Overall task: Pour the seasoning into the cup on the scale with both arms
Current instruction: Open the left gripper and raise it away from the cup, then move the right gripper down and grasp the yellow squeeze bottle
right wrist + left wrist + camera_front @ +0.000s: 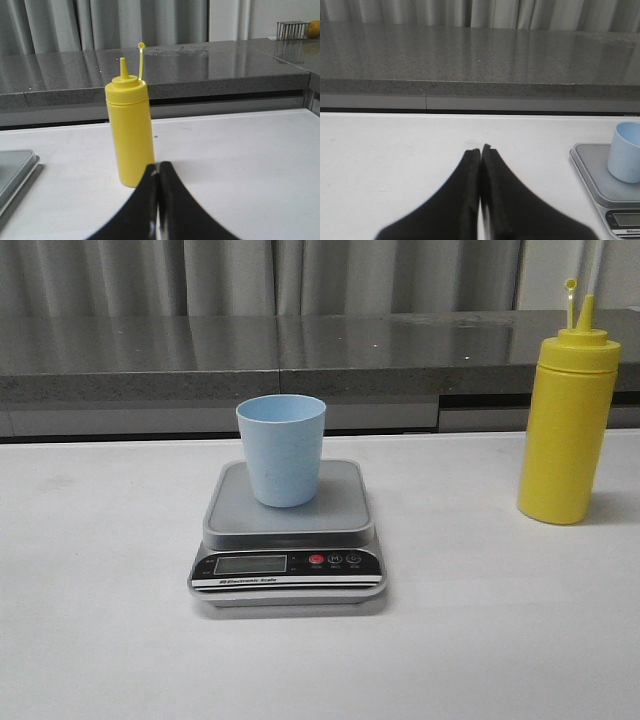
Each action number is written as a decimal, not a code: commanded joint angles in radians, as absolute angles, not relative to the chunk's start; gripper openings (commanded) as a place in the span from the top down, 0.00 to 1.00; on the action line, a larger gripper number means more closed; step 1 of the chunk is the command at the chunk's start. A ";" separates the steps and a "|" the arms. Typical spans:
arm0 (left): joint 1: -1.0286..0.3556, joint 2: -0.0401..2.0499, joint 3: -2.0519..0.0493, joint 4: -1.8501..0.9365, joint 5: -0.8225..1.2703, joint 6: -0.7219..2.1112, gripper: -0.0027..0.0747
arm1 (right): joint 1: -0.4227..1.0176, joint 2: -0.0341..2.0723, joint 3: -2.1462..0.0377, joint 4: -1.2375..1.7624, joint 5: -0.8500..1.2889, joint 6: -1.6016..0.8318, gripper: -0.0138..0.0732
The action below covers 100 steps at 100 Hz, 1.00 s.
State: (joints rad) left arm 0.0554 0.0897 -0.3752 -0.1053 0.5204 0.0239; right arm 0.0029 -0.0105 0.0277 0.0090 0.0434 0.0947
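Nothing is poured yet, we judge. Our cup [281, 449] stands upright on the scale [288, 530], the bottle [566, 422] well apart on the table [480, 640] to its right. Both left gripper [480, 149] and right gripper [158, 166] have jaws pressed together, empty; grasping and pouring remain.

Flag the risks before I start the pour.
1. Both end effectors, left and right, are shut; the right must open before gripping the bottle.
2. The bottle is tall and narrow, so a nudge could tip it.
3. The cup stands loose on the scale; the nozzle could knock it.
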 commanded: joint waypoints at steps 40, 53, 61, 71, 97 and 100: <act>0.058 0.077 -0.387 -0.115 0.442 0.016 0.99 | -0.001 0.308 -0.209 0.007 0.074 0.105 0.92; 0.058 0.077 -0.387 -0.115 0.442 0.016 0.99 | -0.001 0.463 -0.247 0.007 0.028 0.105 0.86; 0.058 0.077 -0.387 -0.115 0.442 0.016 0.99 | 0.000 0.547 -0.271 0.007 -0.016 0.105 0.71; 0.058 0.077 -0.387 -0.115 0.442 0.016 0.99 | 0.000 0.645 -0.293 0.007 -0.110 0.105 0.40; 0.058 0.077 -0.387 -0.115 0.442 0.016 0.99 | 0.005 0.855 -0.335 -0.033 -0.296 0.105 0.10; 0.058 0.077 -0.387 -0.115 0.442 0.016 0.99 | 0.012 0.880 -0.342 -0.034 -0.300 0.105 0.10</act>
State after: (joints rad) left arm 0.0554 0.0632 -0.3594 -0.1053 0.5204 0.0239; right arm 0.0029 0.8245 -0.2922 -0.0109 -0.1873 0.1041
